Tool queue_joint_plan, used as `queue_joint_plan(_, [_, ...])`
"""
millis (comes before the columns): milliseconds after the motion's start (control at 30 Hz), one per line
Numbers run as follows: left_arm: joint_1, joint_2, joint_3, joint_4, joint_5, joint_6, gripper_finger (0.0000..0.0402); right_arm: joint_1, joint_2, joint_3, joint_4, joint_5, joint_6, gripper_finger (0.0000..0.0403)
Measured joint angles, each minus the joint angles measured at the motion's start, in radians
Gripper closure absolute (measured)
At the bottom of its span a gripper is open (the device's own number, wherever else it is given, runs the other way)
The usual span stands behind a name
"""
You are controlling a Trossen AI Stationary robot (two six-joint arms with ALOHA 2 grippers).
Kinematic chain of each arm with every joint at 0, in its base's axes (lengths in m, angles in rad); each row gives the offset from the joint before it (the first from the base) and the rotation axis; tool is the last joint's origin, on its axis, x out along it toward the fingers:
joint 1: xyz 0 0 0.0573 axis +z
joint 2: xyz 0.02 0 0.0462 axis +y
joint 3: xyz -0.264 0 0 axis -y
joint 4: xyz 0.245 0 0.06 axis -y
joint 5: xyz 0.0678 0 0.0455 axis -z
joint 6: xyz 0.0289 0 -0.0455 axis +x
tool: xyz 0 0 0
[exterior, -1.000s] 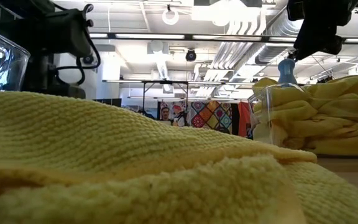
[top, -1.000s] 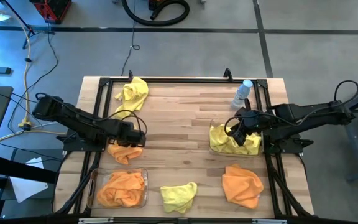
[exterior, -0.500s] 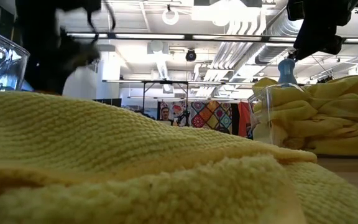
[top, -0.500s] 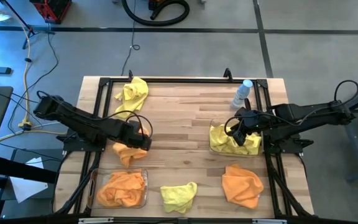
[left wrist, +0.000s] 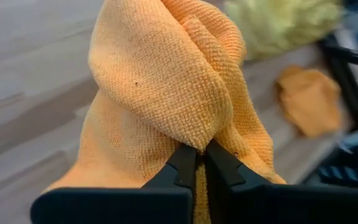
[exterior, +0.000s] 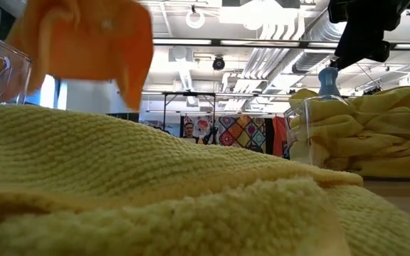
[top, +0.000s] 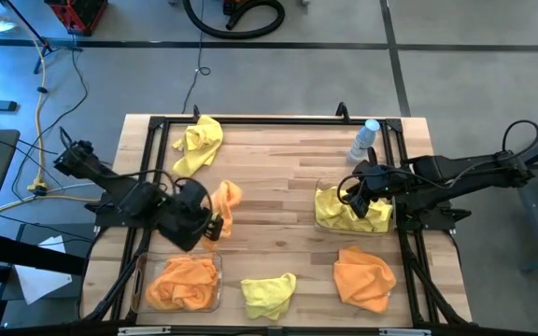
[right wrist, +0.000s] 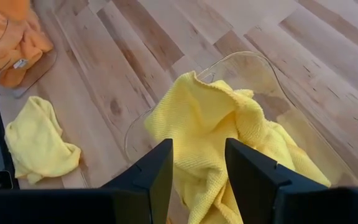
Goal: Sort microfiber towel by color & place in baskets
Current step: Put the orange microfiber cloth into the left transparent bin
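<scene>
Item, my left tool (left wrist: 201, 163): clamped on a nubby orange towel (left wrist: 166, 81), bunched; right tool (right wrist: 197, 163) parted above crumpled yellow towels (right wrist: 216, 118) in a clear bin (right wrist: 253, 65).

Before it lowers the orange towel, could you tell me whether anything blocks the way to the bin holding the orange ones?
Nothing visible: the left gripper holds the orange towel just beyond the open-topped orange bin.

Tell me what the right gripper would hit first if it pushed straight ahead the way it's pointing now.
Most likely the yellow towel heaped in the clear basket: the right gripper, open, points right at it. How much gap is left is hard to judge.
</scene>
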Motion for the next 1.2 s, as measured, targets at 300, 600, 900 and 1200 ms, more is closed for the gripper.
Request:
queue_joint_plan(300, [-0.160,0.142,0.207,-0.003,-0.015,-0.024,0.0401,0.000,0.000,0.000,0.000,0.001,0.000,0.0261])
queue_joint_plan(600, [-0.327,0.306,0.393,-0.007,0.066,-0.038,0.0401,0.000,0.000,0.000,0.000,0.023,0.000,0.0261])
queue_joint_plan(900, [-0.453,0.332,0.412,-0.295,0.183,-0.226,0.0401,0.000,0.000,0.000,0.000,0.024,0.012,0.0261])
queue_joint_plan(1200, [-0.501,0.299,0.361,-0.356,0.332,-0.155,0.0401,0.000,0.000,0.000,0.008,0.045,0.102,0.0261])
